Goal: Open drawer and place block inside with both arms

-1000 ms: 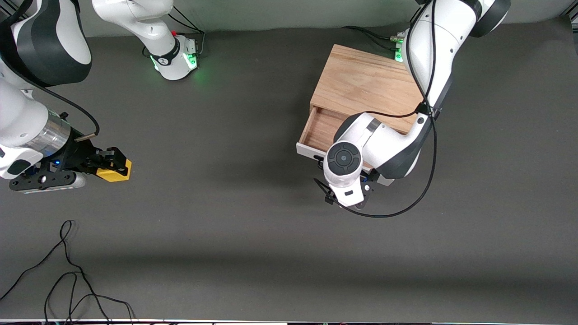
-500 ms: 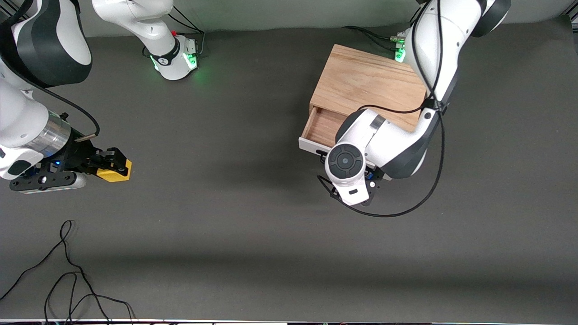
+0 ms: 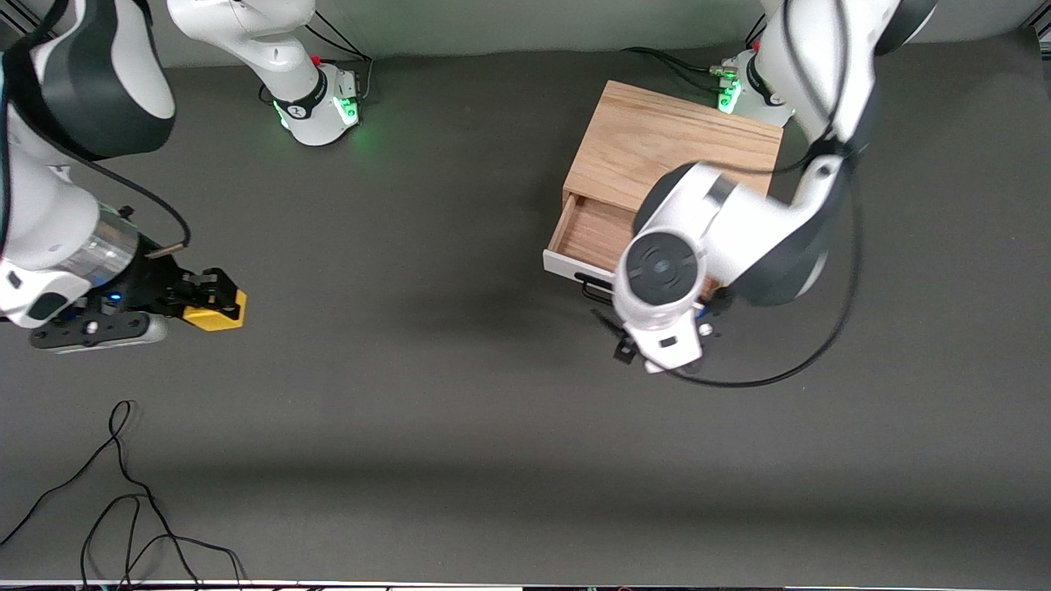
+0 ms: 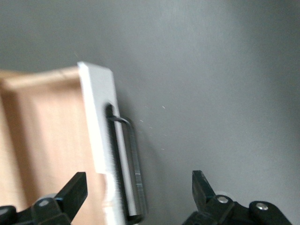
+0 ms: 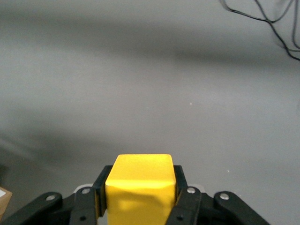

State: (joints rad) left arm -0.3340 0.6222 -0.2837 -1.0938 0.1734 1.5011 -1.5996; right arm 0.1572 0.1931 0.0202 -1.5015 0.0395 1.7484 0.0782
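The right end effector (image 5: 139, 206) is clamped on the block (image 3: 215, 314), a small yellow cube, over the dark surface (image 3: 427, 394) at the right arm's end. The drawer (image 3: 587, 238) sits partly pulled out of its wooden box (image 3: 665, 148) (white front, black bar handle (image 4: 133, 168)). The left end effector (image 4: 140, 197) hangs over that handle with its fingers spread wide, apparently touching nothing, though the wrist view is blurry. Loose black cable (image 3: 123, 492) lies near the front edge.

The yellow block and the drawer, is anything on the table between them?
No. In the front view, only bare dark table lies between the yellow block, held by the right gripper, and the open drawer.
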